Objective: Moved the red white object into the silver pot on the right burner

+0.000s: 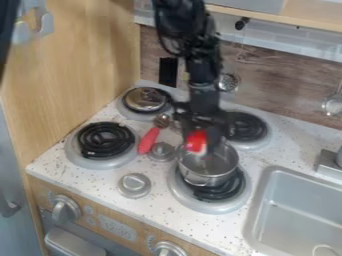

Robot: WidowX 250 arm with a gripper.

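Fingers (214,136): closed around red white object (196,142) | Position: above silver pot (211,178)

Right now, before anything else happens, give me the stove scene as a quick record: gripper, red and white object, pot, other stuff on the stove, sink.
gripper: over the silver pot's back-left rim
red and white object: held in the gripper's jaws
silver pot: upright on the front right burner
round metal item: on the back left burner
red-handled utensil: between the left and right burners
sink: right of the stove
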